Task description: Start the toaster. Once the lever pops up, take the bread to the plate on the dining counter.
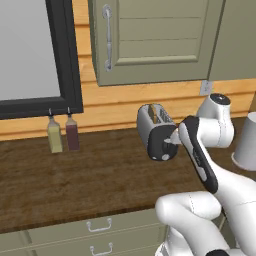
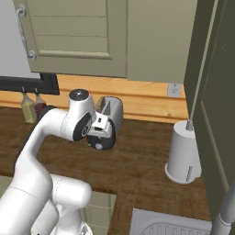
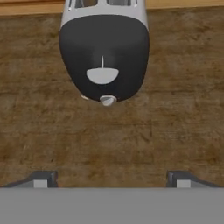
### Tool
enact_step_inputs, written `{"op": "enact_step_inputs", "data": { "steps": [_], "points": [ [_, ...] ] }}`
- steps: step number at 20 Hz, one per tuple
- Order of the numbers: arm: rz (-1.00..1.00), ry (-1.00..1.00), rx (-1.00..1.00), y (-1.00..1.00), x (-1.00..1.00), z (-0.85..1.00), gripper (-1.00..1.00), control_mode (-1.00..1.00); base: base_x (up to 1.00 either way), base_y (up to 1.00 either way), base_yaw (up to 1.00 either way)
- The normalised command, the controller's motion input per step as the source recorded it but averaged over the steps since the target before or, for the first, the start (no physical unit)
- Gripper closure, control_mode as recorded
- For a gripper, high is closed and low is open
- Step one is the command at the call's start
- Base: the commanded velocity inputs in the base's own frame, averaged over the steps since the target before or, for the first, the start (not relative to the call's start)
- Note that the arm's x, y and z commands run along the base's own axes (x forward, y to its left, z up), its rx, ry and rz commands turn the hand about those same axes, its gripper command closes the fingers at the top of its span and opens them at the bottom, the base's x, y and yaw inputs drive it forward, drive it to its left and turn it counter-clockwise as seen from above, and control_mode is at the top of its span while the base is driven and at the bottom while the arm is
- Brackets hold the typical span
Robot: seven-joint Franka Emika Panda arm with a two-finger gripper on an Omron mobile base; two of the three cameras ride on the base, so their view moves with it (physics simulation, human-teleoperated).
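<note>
1. The pincer (image 3: 111,177) stands with its jaws spread wide and nothing between them; in the hand view its two dark tips rise well apart over bare wood.
2. Straight ahead of the pincer sits the toaster (image 1: 156,131) on the dark wood worktop (image 1: 75,180), its black end panel turned toward the hand.
3. On that panel the lever (image 3: 102,75) shows as a pale tab at the foot of a thin vertical slot, ahead of the pincer and in line with the gap between its tips. A small round knob (image 3: 107,100) sits just nearer the pincer than the lever.
4. A tan sliver in a top slot, seen from the left base view, looks like the bread (image 1: 154,116), beyond the panel from the pincer.
5. Judged step: starting the toaster. The lever seems to sit low, so it may be pressed already, though I cannot tell for sure.
6. If it is pressed, the next move calls for holding clear until the lever pops up, then coming over the slots with the jaws lined up across the thin slice.
7. If not, a fingertip must reach the tab, not the knob.
</note>
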Motion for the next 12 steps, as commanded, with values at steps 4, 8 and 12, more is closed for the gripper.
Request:
{"op": "enact_step_inputs", "data": {
  "steps": [4, 8, 12],
  "points": [
    [0.00, 0.09, 0.02, -0.36, 0.33, 0.00, -1.00, -1.00, 0.00, 0.00, 0.00],
    [0.00, 0.01, 0.00, -0.15, 0.51, -0.02, -1.00, -1.00, 0.00, 0.00, 0.00],
    [0.00, 0.00, 0.01, 0.01, 0.54, 0.00, -1.00, -1.00, 0.00, 0.00, 0.00]
  ]
}}
